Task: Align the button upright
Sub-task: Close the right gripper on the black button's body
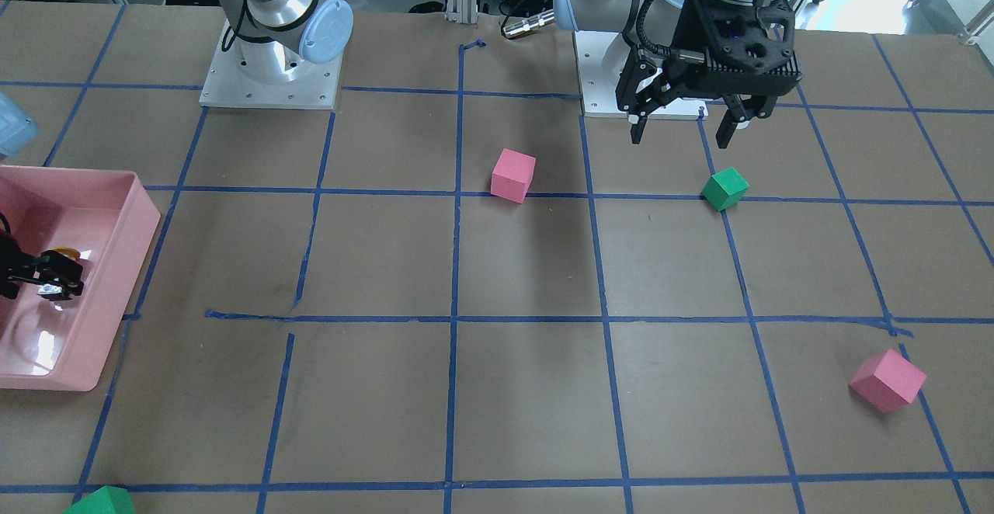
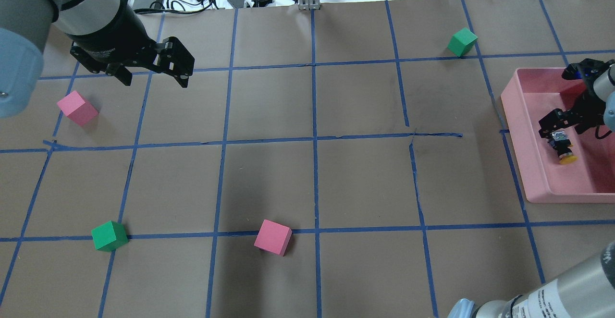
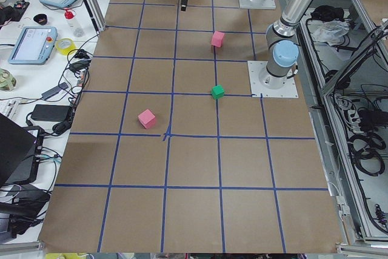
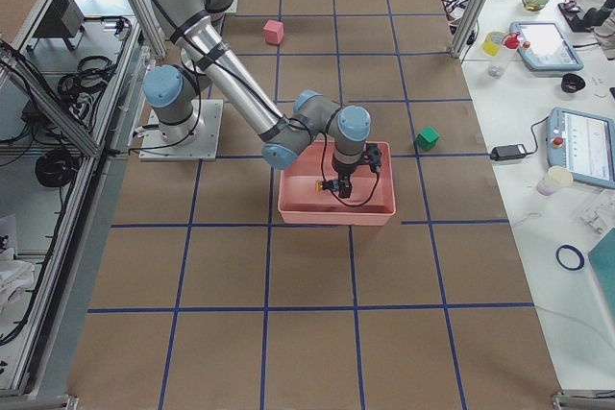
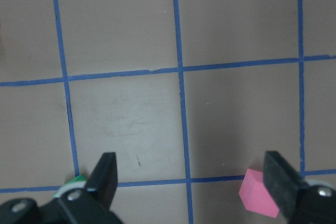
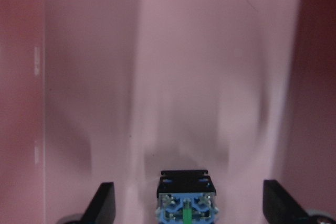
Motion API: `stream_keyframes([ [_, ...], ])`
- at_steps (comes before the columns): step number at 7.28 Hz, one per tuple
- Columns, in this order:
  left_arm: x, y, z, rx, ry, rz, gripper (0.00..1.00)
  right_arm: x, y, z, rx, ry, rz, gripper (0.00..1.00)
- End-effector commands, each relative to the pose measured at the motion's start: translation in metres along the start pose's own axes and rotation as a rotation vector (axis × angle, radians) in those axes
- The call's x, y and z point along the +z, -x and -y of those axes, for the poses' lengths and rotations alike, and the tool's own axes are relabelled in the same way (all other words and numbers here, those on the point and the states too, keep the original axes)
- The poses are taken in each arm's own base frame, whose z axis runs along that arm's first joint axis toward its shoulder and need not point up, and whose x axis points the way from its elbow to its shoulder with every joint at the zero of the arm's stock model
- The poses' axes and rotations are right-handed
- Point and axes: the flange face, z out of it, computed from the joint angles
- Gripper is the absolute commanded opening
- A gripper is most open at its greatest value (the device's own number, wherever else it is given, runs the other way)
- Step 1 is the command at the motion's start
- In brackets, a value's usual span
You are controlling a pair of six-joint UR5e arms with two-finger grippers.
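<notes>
Your right gripper [image 6: 190, 192] has its fingers spread wide, straddling but not clamping the button [image 2: 563, 149]; it lies on its side in the pink tray [image 2: 516, 130] at the table's right end, black and blue base between the fingers, yellow cap toward the robot. It looks light, rigid and likely to roll on glossy plastic; pinch the squarish base or black body, not the cap. Your left gripper [image 2: 155, 80] hangs parted, far left.
</notes>
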Motion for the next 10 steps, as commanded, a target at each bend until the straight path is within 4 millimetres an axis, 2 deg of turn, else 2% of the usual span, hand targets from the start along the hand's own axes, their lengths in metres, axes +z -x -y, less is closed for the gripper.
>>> stream_keyframes([
  [1, 0.0, 0.0004, 0.0001, -0.001, 0.0, -0.002, 1.0, 0.0026, 0.0015, -0.0016, 0.001, 0.005, 0.007, 0.99],
  [7, 0.0, -0.0002, 0.0, 0.0, 0.0, -0.001, 1.0, 0.0067, 0.0042, -0.0039, 0.0, 0.031, 0.024, 0.98],
  [9, 0.0, -0.0004, 0.0, 0.0, 0.0, -0.002, 1.0, 0.0069, 0.0035, -0.0045, 0.004, 0.032, 0.025, 0.88],
  [10, 0.0008, -0.0006, 0.0, -0.001, 0.001, -0.011, 1.0, 0.0078, 0.0041, -0.0052, 0.004, 0.039, 0.031, 0.76],
])
